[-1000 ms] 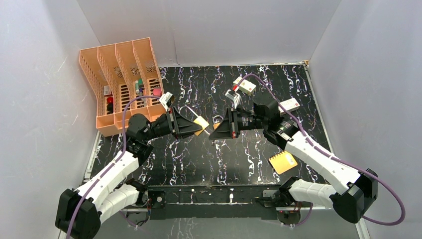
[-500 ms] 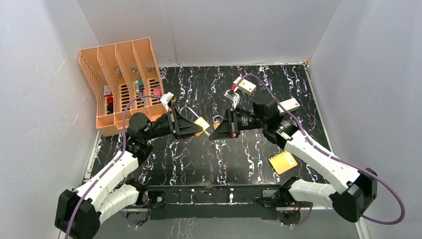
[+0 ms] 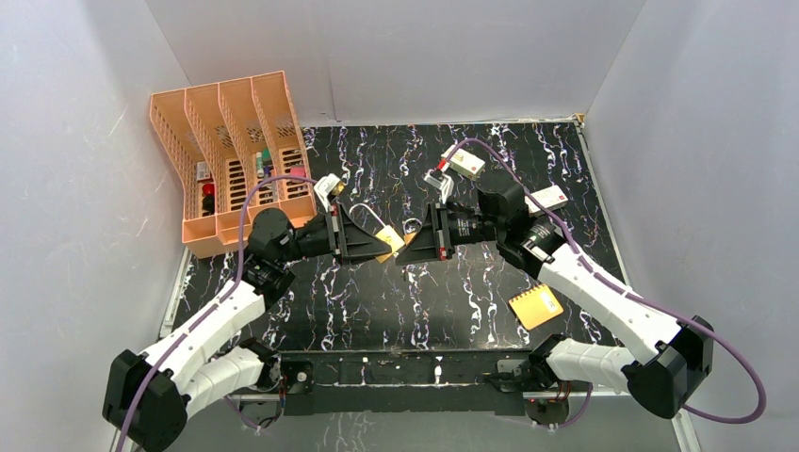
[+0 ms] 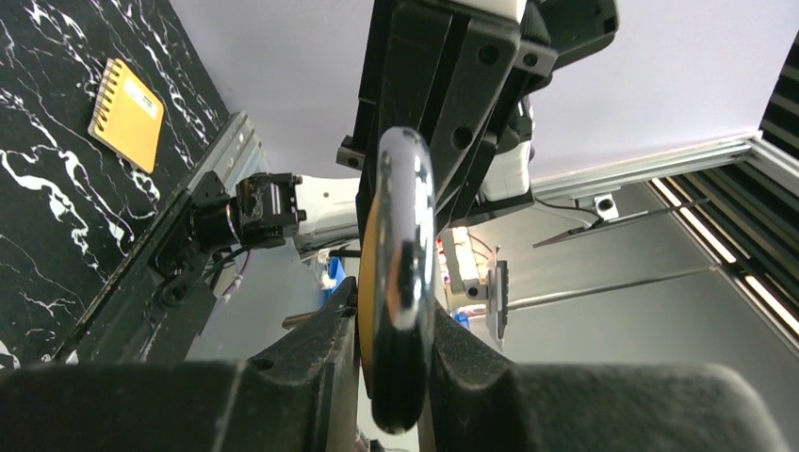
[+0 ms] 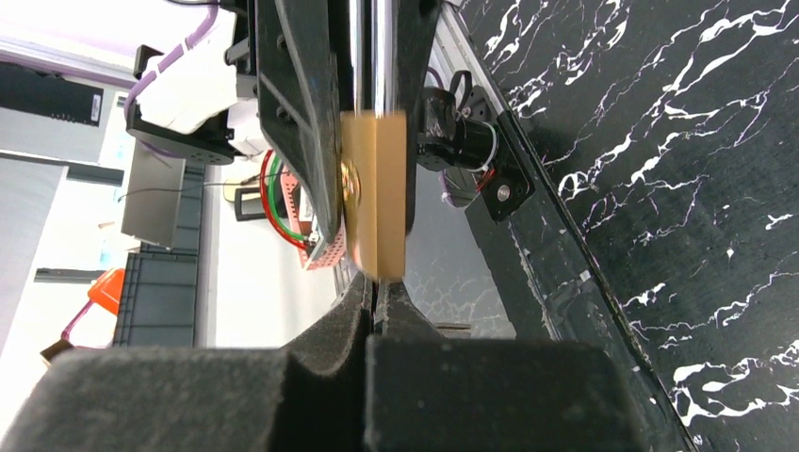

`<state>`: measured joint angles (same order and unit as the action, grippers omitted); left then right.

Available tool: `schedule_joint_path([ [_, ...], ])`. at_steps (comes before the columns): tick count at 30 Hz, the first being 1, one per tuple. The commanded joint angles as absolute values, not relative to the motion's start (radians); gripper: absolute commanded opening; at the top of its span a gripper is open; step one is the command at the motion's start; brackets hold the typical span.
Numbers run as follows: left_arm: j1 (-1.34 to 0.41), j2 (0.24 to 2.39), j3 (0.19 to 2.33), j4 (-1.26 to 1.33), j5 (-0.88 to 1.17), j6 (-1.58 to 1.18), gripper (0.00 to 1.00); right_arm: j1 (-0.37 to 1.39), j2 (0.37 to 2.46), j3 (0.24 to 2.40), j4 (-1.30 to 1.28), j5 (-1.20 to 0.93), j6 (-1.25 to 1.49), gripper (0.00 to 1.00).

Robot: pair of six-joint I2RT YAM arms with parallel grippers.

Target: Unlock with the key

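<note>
- The key (image 3: pixel 412 227) doesn't show from above, only a second padlock's shackle as a small silver ring just beside the tips of the right fingers (image 5: pixel 320 363), over the middle of the counter (image 3: pixel 377 301).
- Its blade is hidden, probably pinched there, long axis level and pointing left at the padlock (image 5: pixel 375 193).
- The right fingers are pressed fully together, tips touching the brass base.
- The left fingers (image 4: pixel 292 377) clamp the padlock's body, steel shackle (image 4: pixel 403 282) toward their camera.
- An orange notepad (image 3: pixel 535 307) lies flat; its pale label is too small to read.
</note>
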<state>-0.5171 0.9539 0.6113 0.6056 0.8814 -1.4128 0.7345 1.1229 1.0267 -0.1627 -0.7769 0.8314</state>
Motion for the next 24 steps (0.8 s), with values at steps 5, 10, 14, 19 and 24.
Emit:
schedule_joint_path([
  [5, -0.634, 0.959, 0.714, 0.593, 0.95, -1.339, 0.0, 0.733, 1.148, 1.082, -0.053, -0.686, 0.832, 0.0],
  [10, -0.646, 0.947, 0.733, 0.5, 0.903, -1.277, 0.0, 0.733, 1.13, 1.068, -0.039, -0.661, 0.828, 0.0],
  [14, -0.646, 0.933, 0.742, 0.49, 0.854, -1.253, 0.36, 0.733, 1.112, 1.063, -0.021, -0.651, 0.824, 0.0],
  [19, -0.646, 0.897, 0.736, 0.506, 0.766, -1.246, 0.48, 0.734, 1.108, 1.064, -0.01, -0.644, 0.828, 0.0],
  [24, -0.646, 0.865, 0.715, 0.533, 0.685, -1.251, 0.55, 0.733, 1.089, 1.038, 0.046, -0.625, 0.85, 0.0],
])
